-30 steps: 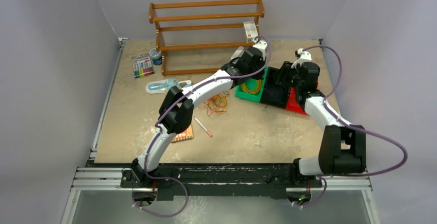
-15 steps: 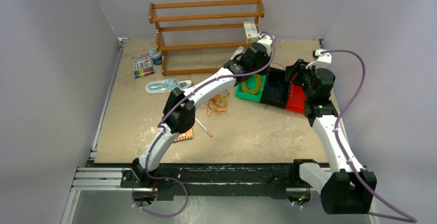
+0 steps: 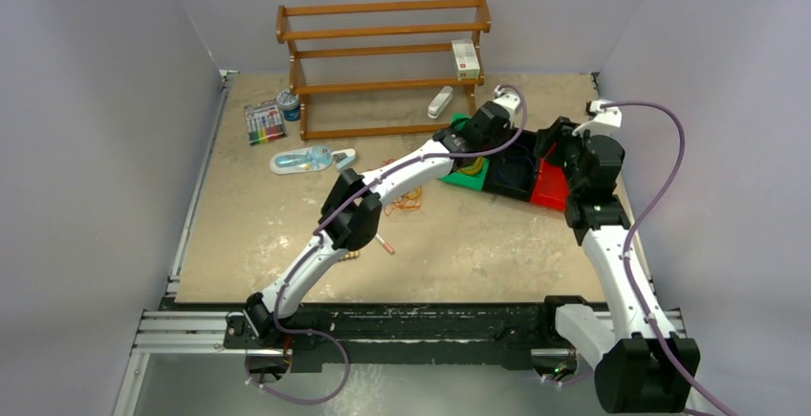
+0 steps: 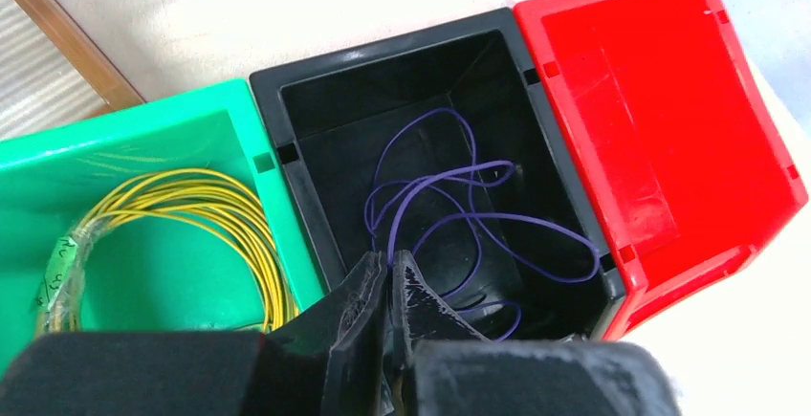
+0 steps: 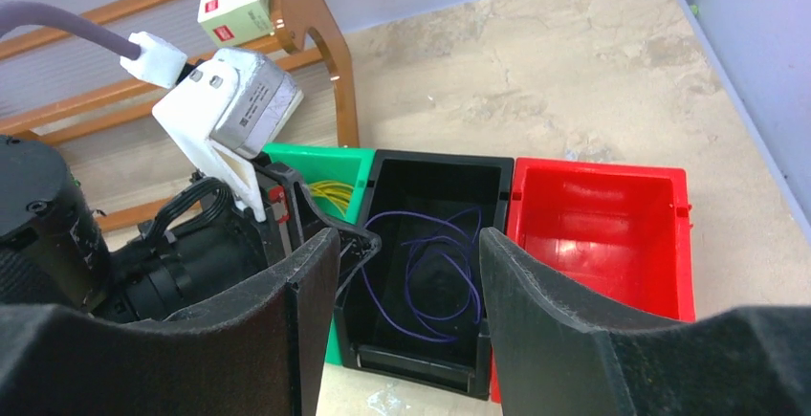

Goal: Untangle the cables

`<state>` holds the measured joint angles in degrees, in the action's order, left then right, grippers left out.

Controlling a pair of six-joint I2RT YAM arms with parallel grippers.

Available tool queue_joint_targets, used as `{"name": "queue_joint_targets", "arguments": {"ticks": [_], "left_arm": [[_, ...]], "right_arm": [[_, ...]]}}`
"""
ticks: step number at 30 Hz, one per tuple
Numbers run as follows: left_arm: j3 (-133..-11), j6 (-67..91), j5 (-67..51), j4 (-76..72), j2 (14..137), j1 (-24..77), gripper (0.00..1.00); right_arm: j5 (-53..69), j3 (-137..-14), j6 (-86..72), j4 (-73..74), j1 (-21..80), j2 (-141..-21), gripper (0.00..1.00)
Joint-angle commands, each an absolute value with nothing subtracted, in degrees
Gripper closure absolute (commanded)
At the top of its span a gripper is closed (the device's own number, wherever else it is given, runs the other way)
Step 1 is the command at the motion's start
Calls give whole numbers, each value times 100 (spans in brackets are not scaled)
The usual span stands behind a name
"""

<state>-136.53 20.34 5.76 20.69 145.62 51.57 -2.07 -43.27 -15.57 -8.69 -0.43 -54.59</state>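
**Over the black bin (image 4: 411,81): one cable outstanding**

My left end effector (image 4: 387,268) is pinched shut, with the purple cable held. My right end effector (image 5: 409,241) stands apart, empty. The orange-red cable (image 3: 406,197) lies on the bench (image 3: 478,244) left of the green bin (image 3: 464,179), beside my left forearm. It is a loose heap with no clear long axis. The left arm is nearer.

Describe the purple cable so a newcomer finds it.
By the wooden rack's right end sit three bins in a row. The middle, black bin holds it: a loose purple cable, unlike the yellow coil in the green bin and the empty red bin.
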Motion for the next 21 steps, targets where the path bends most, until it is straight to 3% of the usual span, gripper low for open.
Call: {"name": "queue_joint_targets", "arguments": {"ticks": [1,5,9,14,21], "left_arm": [[-14003,1947,528,1986,14463,5166,89],[-13953,1923,577,2020,14278,5163,71],[-13718,1949,616,1978,13925,5168,61],[-13386,1947,860,1958,13438,5168,53],[-12327,1919,1619,1721,12454,5150,52]], "right_arm": [[-209,-4226,-1511,-956,-62,-5341,42],[-111,-4185,-1541,-1010,-62,-5392,42],[-106,-4171,-1555,-1061,-64,-5396,42],[30,-4158,-1557,-1136,-63,-5421,41],[464,-4044,-1496,-1452,-63,-5481,41]]}}
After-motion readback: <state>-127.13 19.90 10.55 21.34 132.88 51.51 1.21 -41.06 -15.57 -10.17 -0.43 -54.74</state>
